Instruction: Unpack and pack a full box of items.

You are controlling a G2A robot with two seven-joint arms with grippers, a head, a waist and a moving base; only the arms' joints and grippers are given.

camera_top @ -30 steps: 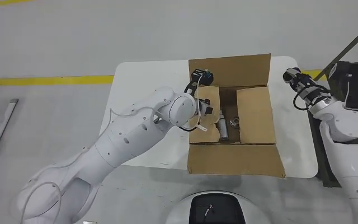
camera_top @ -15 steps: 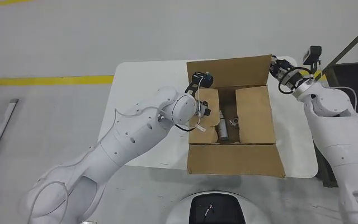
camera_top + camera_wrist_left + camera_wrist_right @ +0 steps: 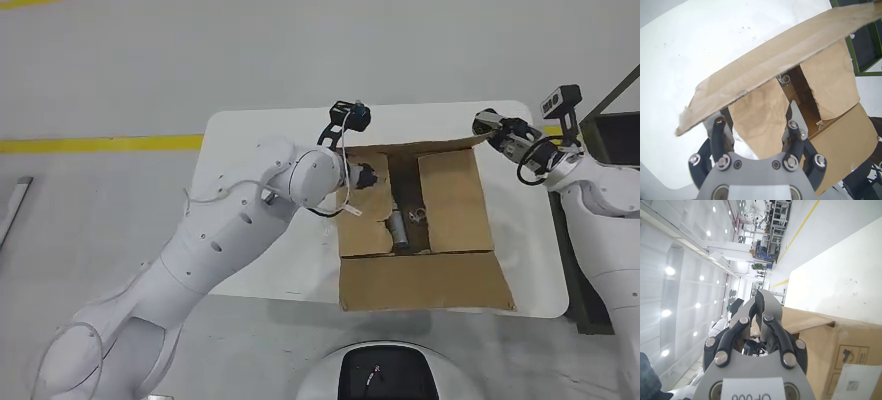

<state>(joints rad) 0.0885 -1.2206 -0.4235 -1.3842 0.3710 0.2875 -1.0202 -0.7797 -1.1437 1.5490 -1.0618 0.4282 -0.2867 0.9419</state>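
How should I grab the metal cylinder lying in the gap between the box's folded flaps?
Grip the metal cylinder across its mid-body, coming straight down through the gap. It lies lengthwise along the slot, and the folded flaps cover both sides, so probably only the top is open.

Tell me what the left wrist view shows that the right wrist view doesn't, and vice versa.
Left wrist view: the open left gripper, the inside of the brown cardboard box, a small metal ring in it. Right wrist view: the shut right gripper, a white sticker on the box's outer wall. Both: the box's far flap, the white table.
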